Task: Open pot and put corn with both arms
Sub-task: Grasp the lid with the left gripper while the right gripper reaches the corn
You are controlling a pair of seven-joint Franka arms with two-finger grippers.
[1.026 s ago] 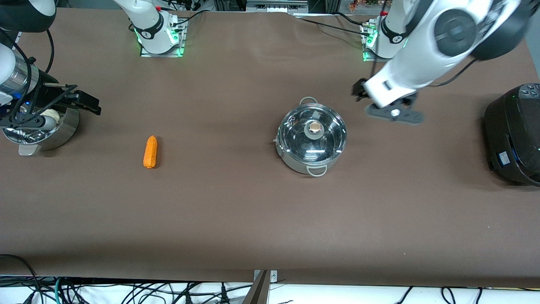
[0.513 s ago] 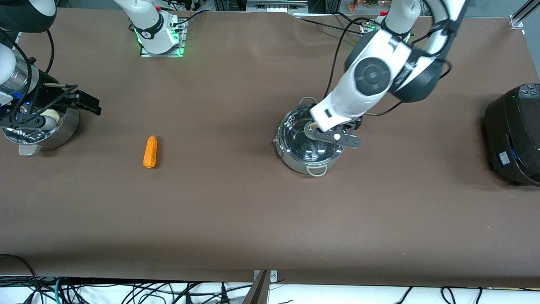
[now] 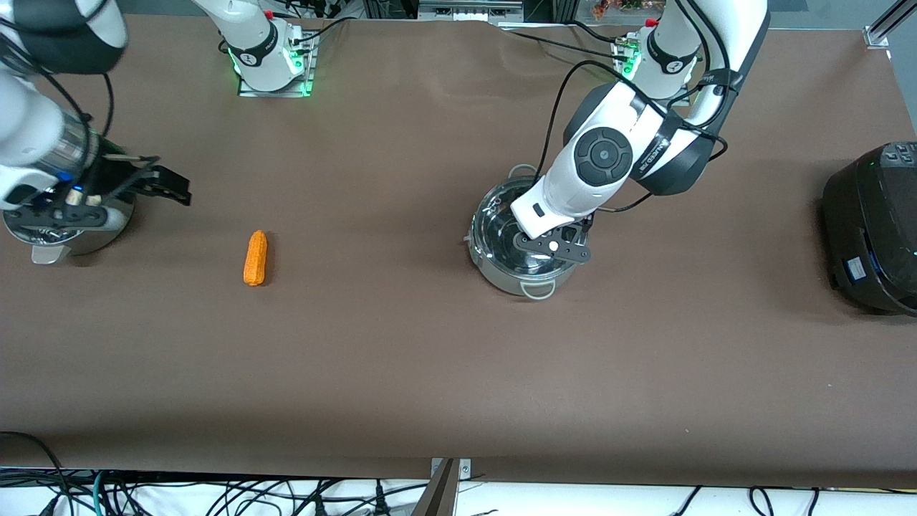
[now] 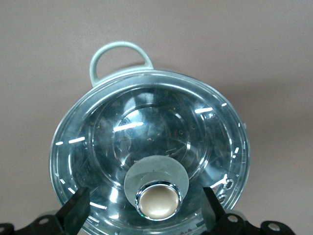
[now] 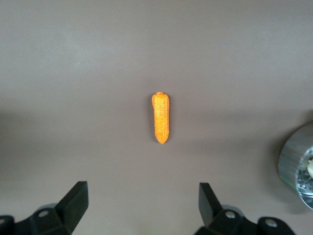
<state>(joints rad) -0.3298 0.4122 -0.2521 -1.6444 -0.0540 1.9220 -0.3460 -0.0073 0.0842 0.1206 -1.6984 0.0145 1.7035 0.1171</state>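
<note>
Lid knob (image 4: 157,200) beneath the left arm in front view; steamer pot (image 5: 297,166) edge-cropped, contents perhaps a bun.

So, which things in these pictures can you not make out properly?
- Round shiny steel pot: in the front view the left arm covers the knob of its glass lid.
- Left gripper: open, still above the knob; its fingers are clear of the knob in the left wrist view.
- Steel steamer pot: the right arm covers its inside in the front view.
- Right gripper: open, above the small orange corn cob.
</note>
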